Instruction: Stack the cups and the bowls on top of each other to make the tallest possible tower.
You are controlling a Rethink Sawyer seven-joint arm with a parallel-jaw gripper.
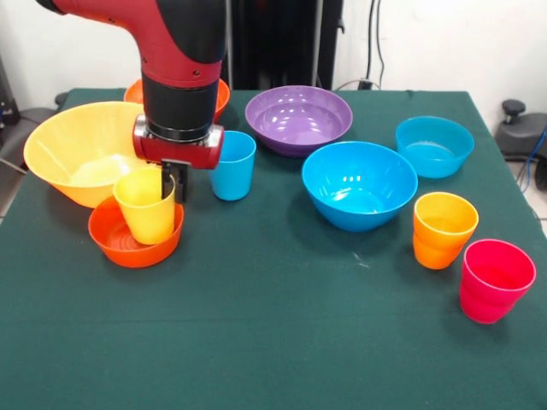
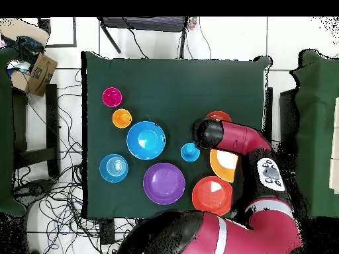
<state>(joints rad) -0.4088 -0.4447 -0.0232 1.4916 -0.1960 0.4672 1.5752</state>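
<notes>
Four cups and six bowls are spread over the green tabletop [image 1: 256,325], none yet forming a tall tower. At the left of the front view, the pincer [image 1: 171,186] grips the rim of the yellow cup [image 1: 147,205], one dark finger inside its wall, and the cup sits upright in the small red-orange bowl [image 1: 132,235], beside the large light orange bowl [image 1: 81,149]. The blue cup [image 1: 232,164], purple bowl [image 1: 298,118], large blue bowl [image 1: 359,184], small teal-blue bowl [image 1: 434,145], orange cup [image 1: 443,229] and pinkish red cup [image 1: 496,279] stand apart, each alone; the second red-orange bowl [image 1: 220,96] is mostly hidden behind the arm. Judged step: seating the first cup in its bowl. Next, the pincer should release without tipping the cup, then rise clear before fetching another piece.
</notes>
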